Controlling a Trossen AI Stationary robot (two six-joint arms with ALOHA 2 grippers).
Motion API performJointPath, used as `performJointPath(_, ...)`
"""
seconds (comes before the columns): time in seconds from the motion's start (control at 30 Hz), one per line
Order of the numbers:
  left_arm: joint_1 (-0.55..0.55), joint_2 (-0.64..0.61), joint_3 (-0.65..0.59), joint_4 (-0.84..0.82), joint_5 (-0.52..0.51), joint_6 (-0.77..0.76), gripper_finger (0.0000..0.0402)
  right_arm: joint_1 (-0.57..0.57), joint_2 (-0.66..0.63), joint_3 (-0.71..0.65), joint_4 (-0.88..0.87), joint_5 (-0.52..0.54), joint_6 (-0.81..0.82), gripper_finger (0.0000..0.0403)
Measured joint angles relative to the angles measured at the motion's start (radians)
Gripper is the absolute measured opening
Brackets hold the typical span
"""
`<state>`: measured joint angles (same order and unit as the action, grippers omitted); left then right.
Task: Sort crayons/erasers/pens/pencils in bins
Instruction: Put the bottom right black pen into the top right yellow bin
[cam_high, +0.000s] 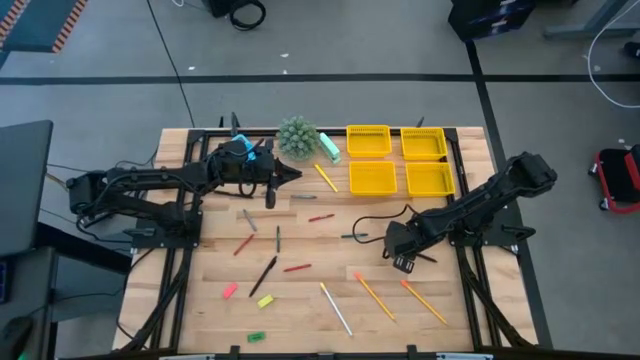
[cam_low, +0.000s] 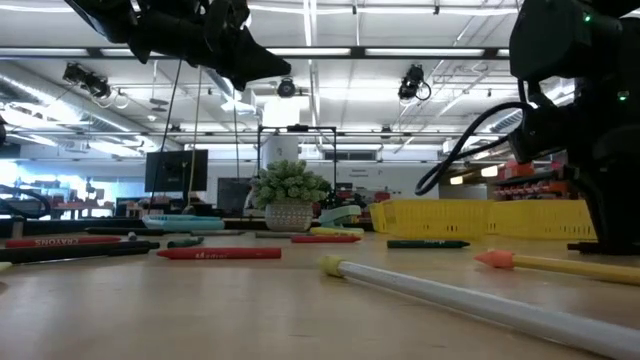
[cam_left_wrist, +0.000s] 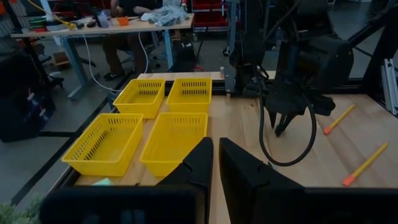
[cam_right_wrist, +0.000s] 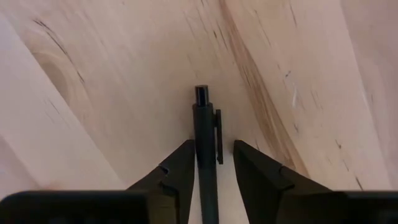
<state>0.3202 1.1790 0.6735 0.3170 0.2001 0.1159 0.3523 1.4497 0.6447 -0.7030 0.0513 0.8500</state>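
A dark pen (cam_right_wrist: 204, 143) lies flat on the wooden table. My right gripper (cam_right_wrist: 214, 146) points down over it, open, with one finger on each side of the barrel near the clip (cam_right_wrist: 219, 137). In the high view that gripper (cam_high: 400, 262) stands right of the table's middle and hides part of the pen. My left gripper (cam_left_wrist: 214, 168) hangs level above the table's far left part (cam_high: 285, 175), facing the four yellow bins (cam_high: 372, 177). Its fingers are shut with nothing between them. Crayons (cam_high: 297, 268), pencils (cam_high: 375, 296), pens (cam_high: 264, 275) and erasers (cam_high: 229, 290) lie scattered on the table. My right gripper comes at the pen from above, its fingers (cam_right_wrist: 180, 162) across the barrel at the clip end (cam_right_wrist: 200, 112). The pen lies flat on the table. One finger stands right against the barrel, but I cannot tell whether it touches.
A small potted plant (cam_high: 297, 137) and a pale green object (cam_high: 329, 148) stand left of the bins at the far edge. A yellow pencil (cam_high: 325, 177) lies by the near-left bin. Two orange pencils (cam_high: 424, 300) and a whitish one (cam_high: 336, 308) lie toward the near edge.
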Motion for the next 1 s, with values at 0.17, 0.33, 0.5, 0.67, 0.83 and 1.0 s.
performJointPath(0.17,0.0,0.0,0.0,-0.003,0.0,0.0,0.0037,0.0,-0.002,-0.02,0.008,0.001,0.011,0.0091)
performJointPath(0.33,0.0,0.0,0.0,-0.003,0.0,0.0,0.0036,-0.001,-0.003,-0.03,0.024,0.004,0.006,0.0068)
performJointPath(0.5,0.0,0.0,0.0,-0.008,0.0,0.001,0.0029,-0.003,-0.003,-0.032,0.026,0.016,-0.011,0.0079)
performJointPath(0.67,0.0,0.0,0.0,-0.009,0.0,0.001,0.003,-0.008,-0.002,-0.033,0.029,0.02,-0.031,0.0092)
performJointPath(0.83,0.0,0.0,0.0,-0.009,0.0,0.001,0.0035,-0.009,-0.001,-0.034,0.036,0.023,-0.047,0.0073)
performJointPath(1.0,0.0,0.0,0.0,-0.01,0.0,0.001,0.0034,-0.01,-0.042,-0.038,0.054,0.036,-0.05,0.0047)
